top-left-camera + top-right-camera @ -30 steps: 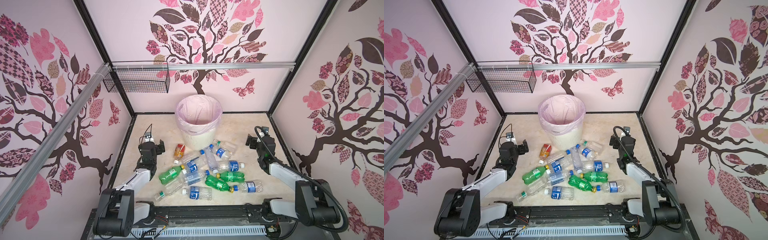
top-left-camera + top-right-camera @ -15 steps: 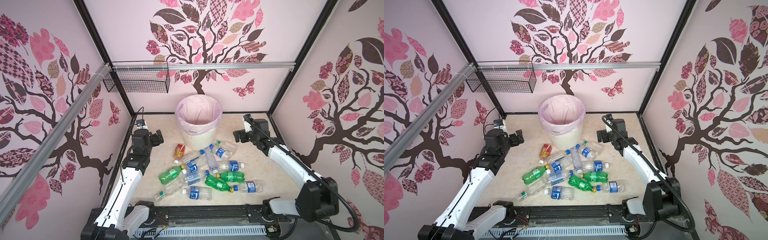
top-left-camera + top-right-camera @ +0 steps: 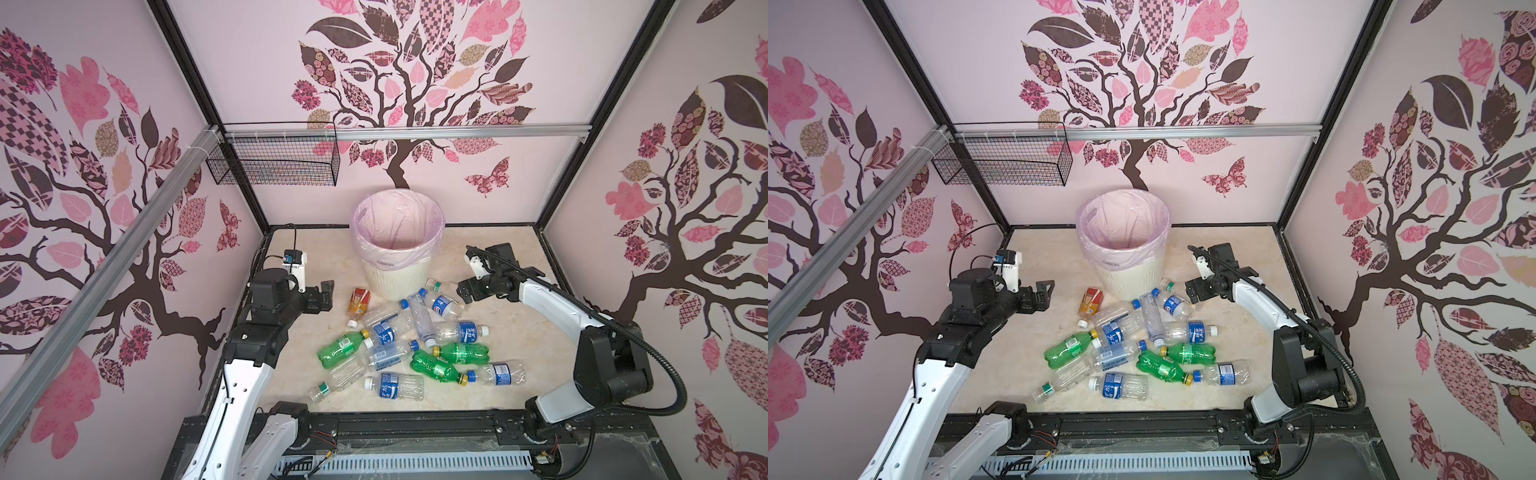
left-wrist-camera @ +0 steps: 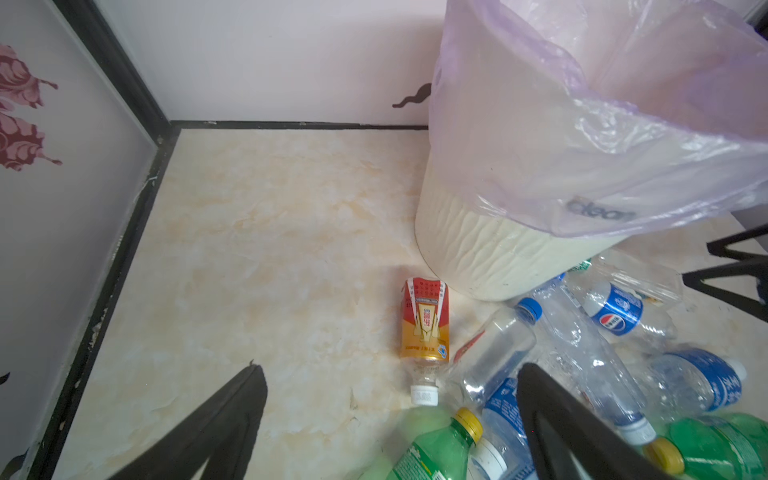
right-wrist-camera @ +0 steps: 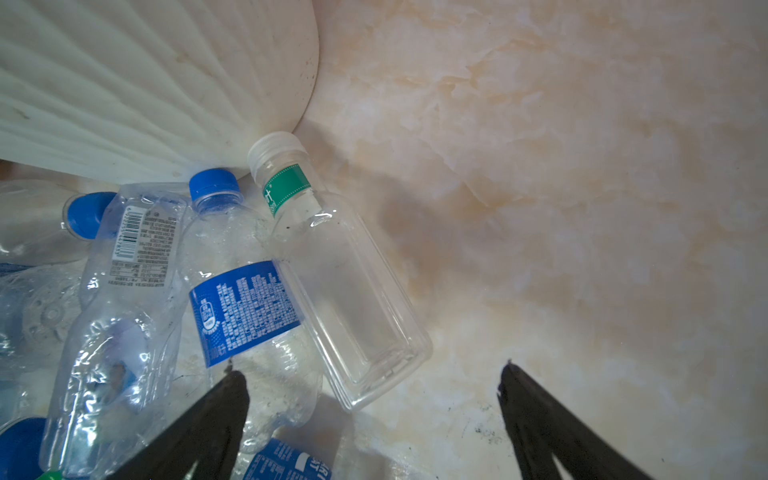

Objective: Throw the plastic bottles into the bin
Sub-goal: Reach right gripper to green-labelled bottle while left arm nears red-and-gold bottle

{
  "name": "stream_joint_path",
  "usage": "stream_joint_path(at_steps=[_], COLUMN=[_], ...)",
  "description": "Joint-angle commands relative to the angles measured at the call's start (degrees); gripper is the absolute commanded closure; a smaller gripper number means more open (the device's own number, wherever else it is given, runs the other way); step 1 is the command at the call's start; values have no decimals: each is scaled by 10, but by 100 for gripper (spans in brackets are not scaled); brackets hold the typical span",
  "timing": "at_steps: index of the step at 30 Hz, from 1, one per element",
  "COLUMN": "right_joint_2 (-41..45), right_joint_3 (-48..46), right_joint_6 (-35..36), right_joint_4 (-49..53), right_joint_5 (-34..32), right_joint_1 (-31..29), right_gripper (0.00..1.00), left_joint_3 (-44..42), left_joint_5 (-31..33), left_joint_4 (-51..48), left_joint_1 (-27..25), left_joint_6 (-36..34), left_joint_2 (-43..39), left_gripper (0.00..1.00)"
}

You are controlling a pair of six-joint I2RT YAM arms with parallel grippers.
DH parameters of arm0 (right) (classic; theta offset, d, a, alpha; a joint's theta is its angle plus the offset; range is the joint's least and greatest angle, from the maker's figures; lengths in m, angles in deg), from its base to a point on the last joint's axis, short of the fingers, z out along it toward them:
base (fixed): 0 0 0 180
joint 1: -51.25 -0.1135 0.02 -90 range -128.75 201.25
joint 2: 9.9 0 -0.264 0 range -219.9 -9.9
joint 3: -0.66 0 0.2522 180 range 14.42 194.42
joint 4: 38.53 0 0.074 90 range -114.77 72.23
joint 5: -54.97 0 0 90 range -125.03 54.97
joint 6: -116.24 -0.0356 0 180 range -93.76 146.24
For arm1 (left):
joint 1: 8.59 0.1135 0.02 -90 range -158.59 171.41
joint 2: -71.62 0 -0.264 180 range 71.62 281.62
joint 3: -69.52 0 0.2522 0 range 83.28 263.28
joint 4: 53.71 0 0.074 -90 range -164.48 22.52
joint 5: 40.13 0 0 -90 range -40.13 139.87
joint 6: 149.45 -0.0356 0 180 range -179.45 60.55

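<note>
The plastic bottles [image 3: 407, 345] lay in a loose heap on the pale marbled floor [image 3: 519, 332] in front of the bin [image 3: 395, 282], a few pressed against its ribbed foot; both top views showed only the pink liner inside it, so by my reading none of the throwing was done and the step in hand was the approach to a first pick. The left gripper [image 3: 326, 296] hung spread wide and empty over the heap's left edge; in its wrist view the orange-labelled bottle [image 4: 424, 324] lay just beyond the fingertips [image 4: 249, 382], cap toward the camera and base near the bin. The right gripper [image 5: 372, 370] was likewise parted and grasping nothing, low beside the bin's right foot; the clear bottle with a green neck band [image 5: 340, 291] lay under it, white cap against the bin wall, base between the two fingers in that view and flank touching a blue-labelled neighbour. The next move probably called for each arm to come down astride one bottle's body across its length, clench on that bottle alone without dragging its neighbours, then lift well clear of the tall rim before letting go over the liner; the thin clear plastic would likely buckle or slip under a hard squeeze.
</note>
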Motion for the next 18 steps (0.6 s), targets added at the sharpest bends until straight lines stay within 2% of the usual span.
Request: stream_joint_path(at_steps=[1, 14, 18], right_joint_2=[-26, -104, -122], right_joint_3=[18, 34, 34], right_joint_6=[24, 49, 51], right_joint_4=[-10, -52, -74], right_joint_5=[13, 28, 36], right_joint_1=[-9, -12, -12], right_gripper=[6, 20, 22], left_joint_3=[6, 7, 7], left_joint_5=[-24, -37, -37], left_joint_4=[-21, -33, -35], left_joint_1=[0, 0, 0], left_joint_6=[-20, -34, -34], left_joint_2=[-11, -47, -50], left_gripper=[2, 2, 2])
